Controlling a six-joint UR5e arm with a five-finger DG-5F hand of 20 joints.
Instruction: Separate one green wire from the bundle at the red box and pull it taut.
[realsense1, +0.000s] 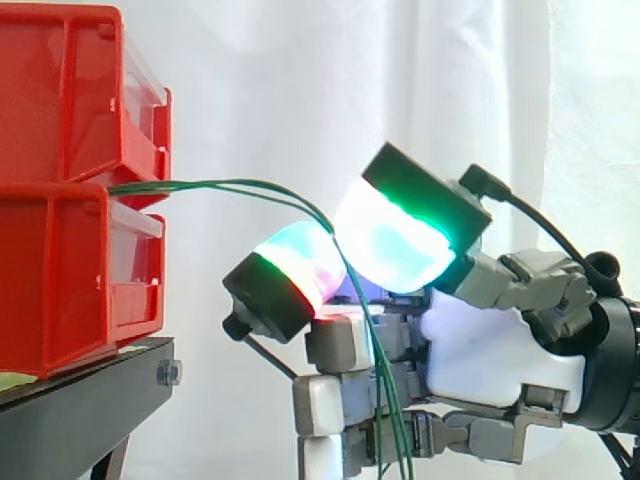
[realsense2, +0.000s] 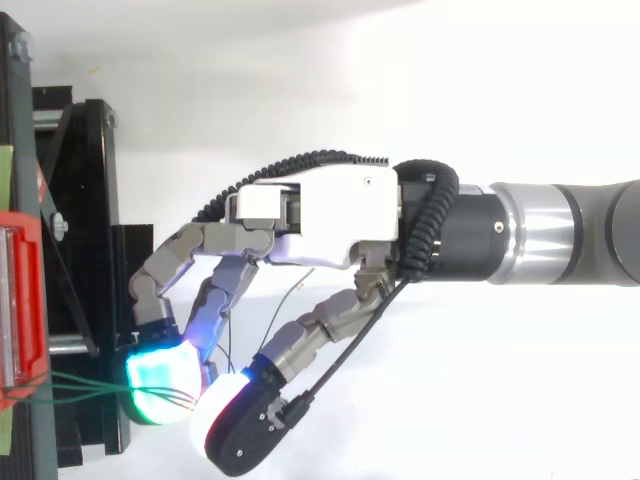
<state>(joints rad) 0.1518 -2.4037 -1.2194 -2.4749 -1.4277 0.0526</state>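
Note:
Thin green wires (realsense1: 240, 184) leave the gap between the upper red box (realsense1: 60, 100) and the lower red box (realsense1: 60, 280) and arc rightward. They pass between two glowing fingertips (realsense1: 400, 240) of my hand (realsense1: 500, 350), then hang down past the palm. The fingers are curled, with the pads pressed together on the wires. From above, the wires (realsense2: 80, 382) run from the red box (realsense2: 20, 300) into the pads of the hand (realsense2: 340, 215). I cannot tell how many strands are pinched. The stretch between box and pads is bowed, not straight.
The red boxes sit stacked on a black stand (realsense1: 80, 400) at the left, with its frame (realsense2: 90, 200) close to the fingertips. A white curtain is behind. The arm comes in from the right.

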